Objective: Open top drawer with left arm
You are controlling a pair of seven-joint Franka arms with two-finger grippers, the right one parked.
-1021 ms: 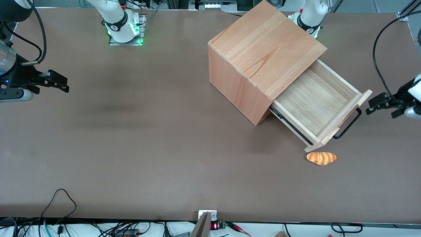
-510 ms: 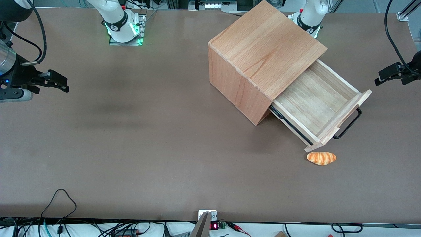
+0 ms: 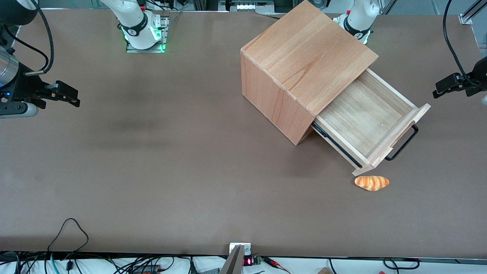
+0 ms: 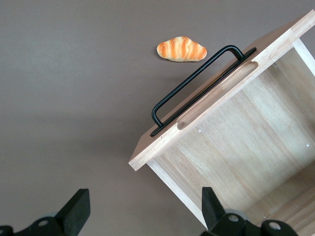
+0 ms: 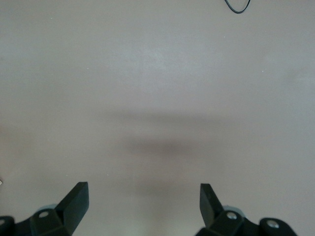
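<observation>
The top drawer (image 3: 363,120) of the beech-wood cabinet (image 3: 304,64) stands pulled far out, its pale inside bare. Its thin black bar handle (image 3: 404,144) faces the working arm's end of the table. The left arm's gripper (image 3: 441,86) hangs high above the table at that end, farther from the front camera than the handle and well apart from it. Its fingers (image 4: 76,211) are spread wide with nothing between them. In the left wrist view the gripper (image 4: 142,216) looks down on the drawer (image 4: 236,128), its handle (image 4: 197,81) and the table.
A small orange striped bread roll (image 3: 371,182) lies on the brown table (image 3: 152,152), close to the drawer's front corner nearest the front camera; it also shows in the left wrist view (image 4: 181,49). Cables lie along the table's near edge.
The left gripper has left the handle's end, rising and moving away from the front camera over the first half second, then hardly moved. The drawer has stayed pulled out.
</observation>
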